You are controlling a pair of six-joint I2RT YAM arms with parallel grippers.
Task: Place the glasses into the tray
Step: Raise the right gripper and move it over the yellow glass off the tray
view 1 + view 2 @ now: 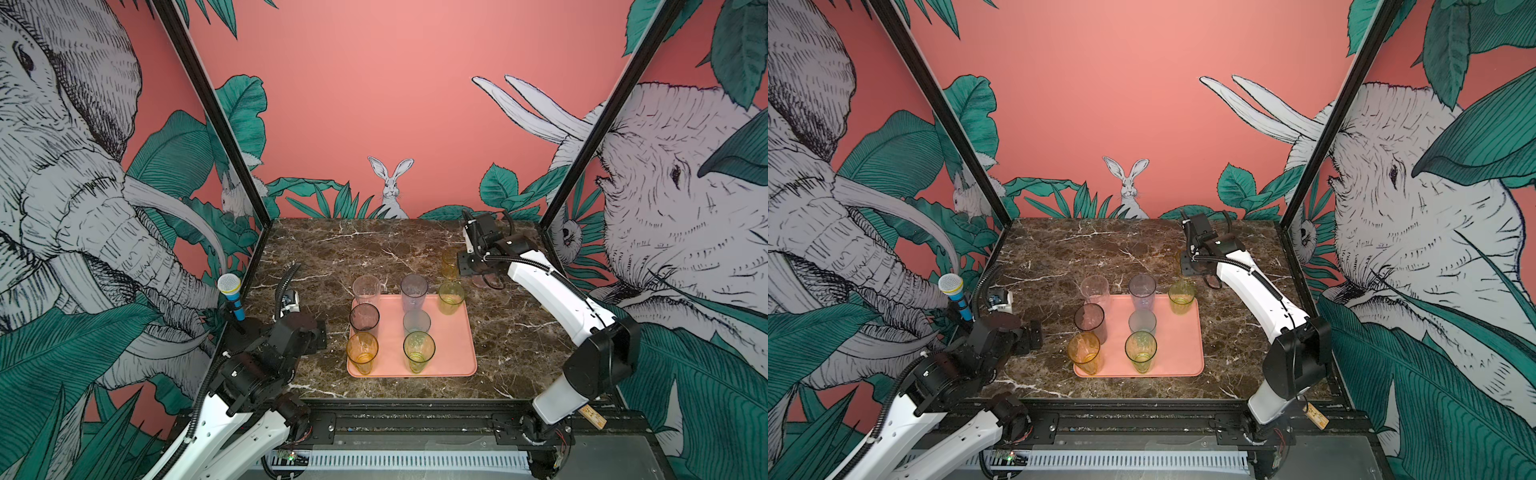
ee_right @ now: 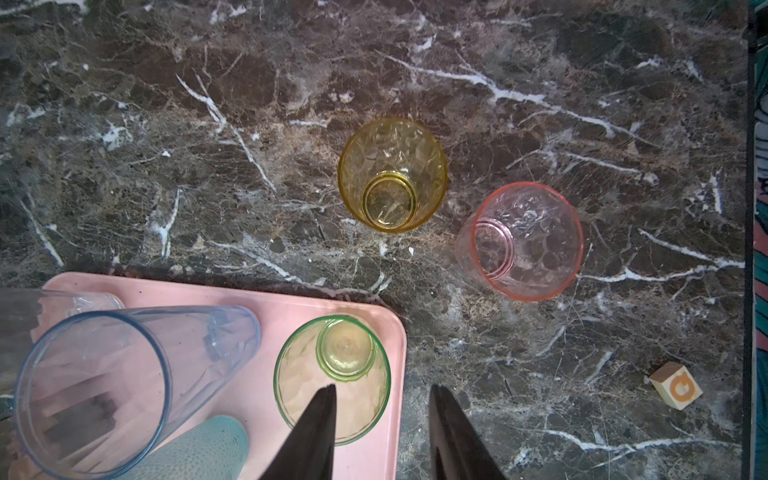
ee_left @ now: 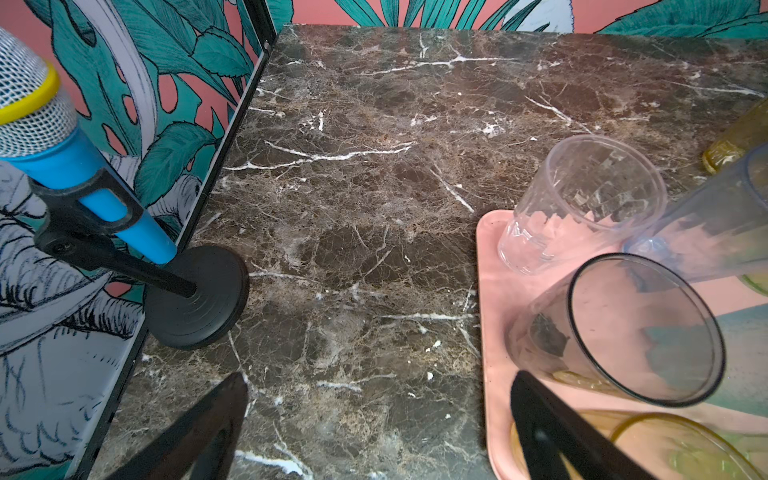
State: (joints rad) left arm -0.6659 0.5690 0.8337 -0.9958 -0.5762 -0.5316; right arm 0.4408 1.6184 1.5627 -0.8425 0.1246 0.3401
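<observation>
Tray [image 1: 451, 345]: salmon-pink, near the front edge of the marble surface [image 1: 332, 249], seven tumblers on it. The yellow-green tumbler [image 2: 332, 374] stands at its far right corner.

Two glasses are not yet in: the amber tumbler [image 2: 392, 174] and the pink tumbler [image 2: 521, 241], both upright on the surface beyond that corner, near each other, apart.

Right pincer [image 2: 382, 432]: hovers over the tray's far right corner, jaws partly parted, empty. Left pincer [image 3: 374, 415]: jaws wide, empty, parked beside the tray's left edge.

Step, as judged: between placements, right arm heading for a remaining tumbler. Next move calls for jaws astride the amber tumbler's wall, clear of the pink one. Free room lies along the tray's right edge.
</observation>
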